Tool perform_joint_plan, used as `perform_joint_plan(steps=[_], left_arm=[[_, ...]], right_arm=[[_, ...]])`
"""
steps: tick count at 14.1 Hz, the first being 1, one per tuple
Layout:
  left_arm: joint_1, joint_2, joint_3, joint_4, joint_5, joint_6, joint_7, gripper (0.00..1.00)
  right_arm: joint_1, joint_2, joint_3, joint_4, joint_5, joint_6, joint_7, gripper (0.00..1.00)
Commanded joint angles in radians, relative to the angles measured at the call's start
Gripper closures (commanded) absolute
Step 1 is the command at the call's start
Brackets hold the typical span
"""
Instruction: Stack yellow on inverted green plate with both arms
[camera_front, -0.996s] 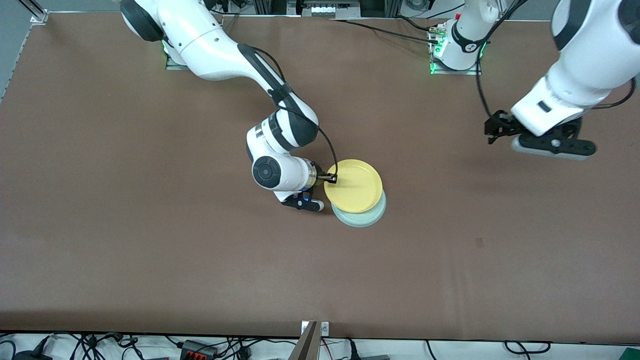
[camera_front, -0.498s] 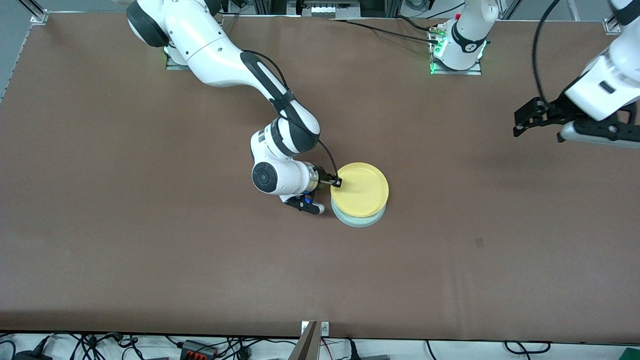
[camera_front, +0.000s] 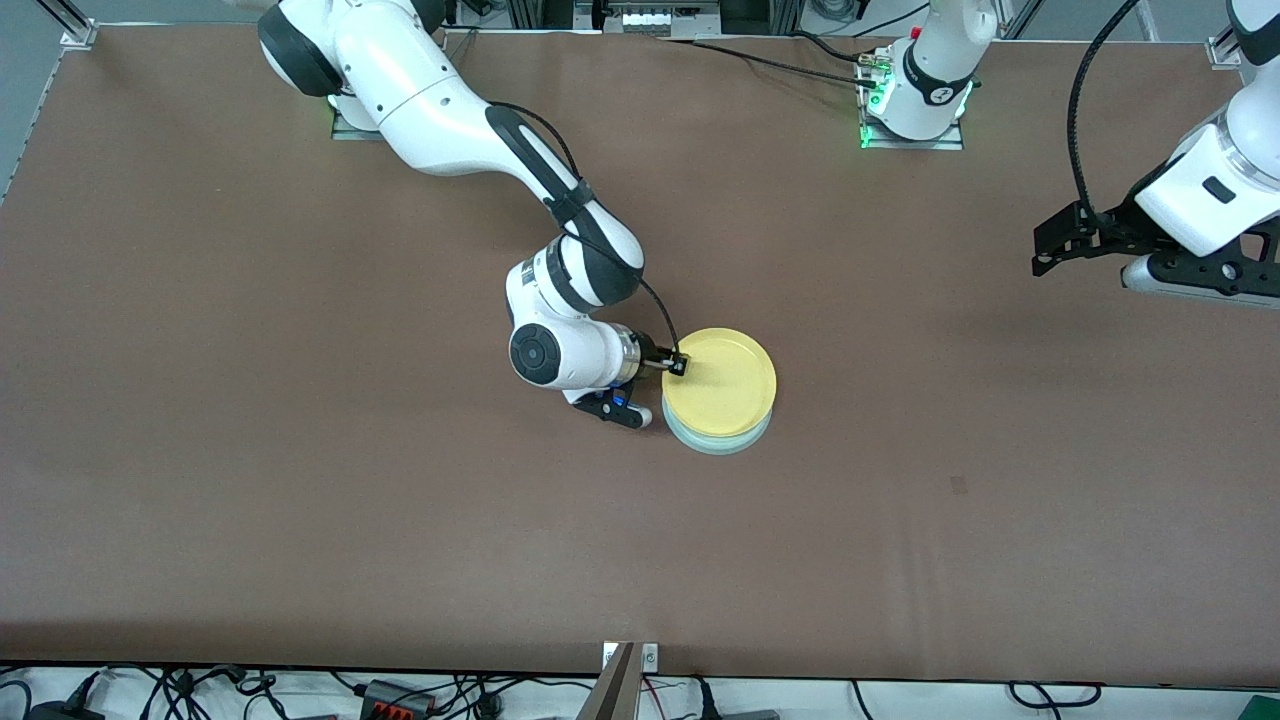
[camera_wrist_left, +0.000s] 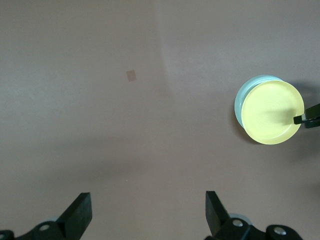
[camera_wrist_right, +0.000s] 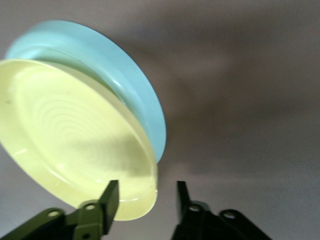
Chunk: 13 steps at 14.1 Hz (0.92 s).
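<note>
Two plates nearly stacked: yellow plate (camera_front: 720, 382) rests on inverted green plate (camera_front: 717, 438), right claw (camera_wrist_right: 144, 201) spread astride its rim; left claw (camera_wrist_left: 145, 212) waits spread.

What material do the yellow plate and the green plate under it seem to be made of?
Yellow plate: probably plastic, smooth and a little glossy; its rim looks slightly translucent and faint moulded rings show in its face.
Green plate: likely the same plastic, opaque pale mint, with a soft sheen along its edge.
The right claw has its fingers either side of the yellow rim.
</note>
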Motion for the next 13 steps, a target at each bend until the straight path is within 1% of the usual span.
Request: perform_joint_plan(steps=[1,3,5,6,7,9,11,13], left_arm=[[-0.003,-0.006,-0.012,0.014,0.027,-0.006,0.013,0.0],[-0.002,-0.006,-0.033,0.014,0.025,-0.004,0.011,0.0],[-0.002,-0.006,-0.038,0.014,0.024,-0.003,0.01,0.0],[0.001,-0.006,-0.04,0.014,0.019,-0.001,0.008,0.0],[0.009,-0.007,-0.038,0.009,0.013,0.0,0.008,0.0],[0.011,-0.017,-0.038,-0.006,0.01,0.005,0.008,0.0],[0.009,-0.033,-0.038,-0.028,0.011,0.01,0.008,0.0],[0.011,-0.049,-0.037,-0.048,0.011,0.014,0.007,0.0]], right_arm=[[-0.023,-0.065,-0.044,0.015,-0.031,-0.122,0.021,0.0],[-0.048,-0.149,-0.081,0.014,-0.034,-0.182,0.011,0.0],[-0.08,-0.182,-0.113,0.014,-0.034,-0.26,0.008,0.0],[-0.103,-0.215,-0.133,0.014,-0.035,-0.297,0.008,0.0],[-0.119,-0.241,-0.152,0.014,-0.055,-0.342,0.008,0.0],[-0.155,-0.269,-0.164,0.014,-0.104,-0.406,-0.027,0.0],[-0.198,-0.286,-0.166,0.014,-0.162,-0.411,-0.084,0.0],[-0.212,-0.311,-0.175,0.014,-0.291,-0.413,-0.142,0.0]])
